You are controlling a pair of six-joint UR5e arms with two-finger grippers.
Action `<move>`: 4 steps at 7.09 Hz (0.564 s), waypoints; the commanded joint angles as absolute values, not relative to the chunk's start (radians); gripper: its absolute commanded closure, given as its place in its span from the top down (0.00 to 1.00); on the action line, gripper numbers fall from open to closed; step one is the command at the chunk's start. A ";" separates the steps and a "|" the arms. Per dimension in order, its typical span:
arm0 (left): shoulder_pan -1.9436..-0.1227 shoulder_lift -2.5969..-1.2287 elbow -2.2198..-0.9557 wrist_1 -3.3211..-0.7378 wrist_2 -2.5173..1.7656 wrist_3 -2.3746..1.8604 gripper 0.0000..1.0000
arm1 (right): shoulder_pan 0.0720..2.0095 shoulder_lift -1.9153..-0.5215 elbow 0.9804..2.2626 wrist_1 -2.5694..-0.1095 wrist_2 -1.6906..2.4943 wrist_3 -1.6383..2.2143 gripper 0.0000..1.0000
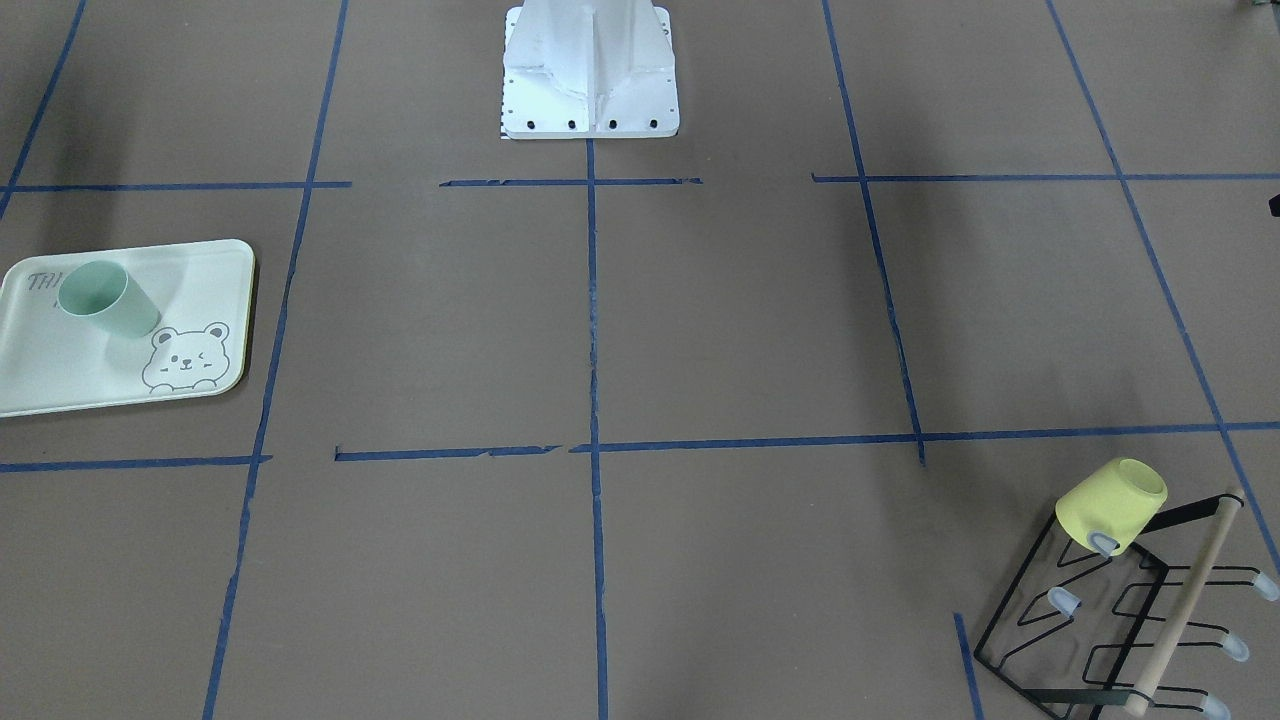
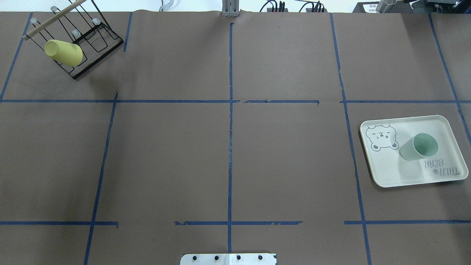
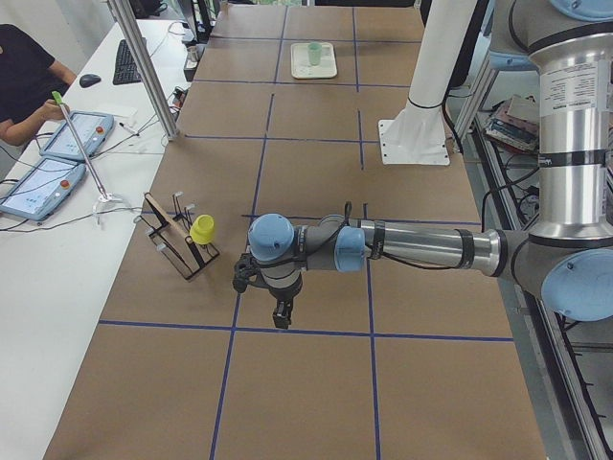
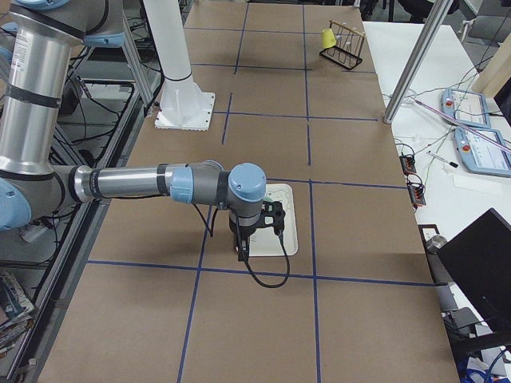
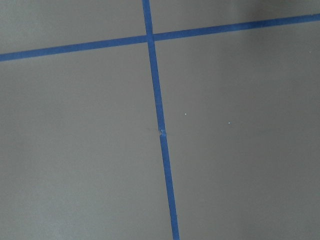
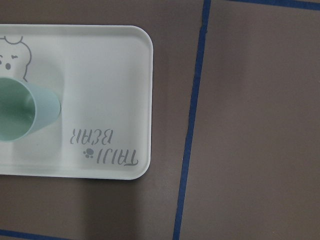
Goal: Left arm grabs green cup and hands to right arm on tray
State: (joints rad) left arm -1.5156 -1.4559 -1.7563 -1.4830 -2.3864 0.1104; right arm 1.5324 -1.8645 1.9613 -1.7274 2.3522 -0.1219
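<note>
- Yellow cup (image 2: 63,52) hangs on the rack (image 2: 96,60), far left. Leave it.
- Left gripper (image 3: 281,311) hovers over bare table. You cannot tell whether its jaws are apart.
- Right gripper (image 4: 242,247) hangs by the tray (image 2: 390,169). Its jaws are equally unclear.
- Green cup (image 2: 419,147) stands upright on the tray beside the bear: pale mint, plain, tapered.
- Judgement: placement looks done. Next, you only need to check that both arms are clear.
</note>
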 commanded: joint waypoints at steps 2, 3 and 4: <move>-1.516 -1.488 -1.758 -1.482 -2.388 0.106 1.00 | 1.542 -1.881 1.962 -1.646 2.358 -0.053 1.00; -1.516 -1.506 -1.732 -1.483 -2.387 0.107 1.00 | 1.542 -1.899 1.953 -1.558 2.356 0.025 1.00; -1.516 -1.512 -1.726 -1.485 -2.385 0.101 1.00 | 1.542 -1.908 1.945 -1.521 2.355 0.032 1.00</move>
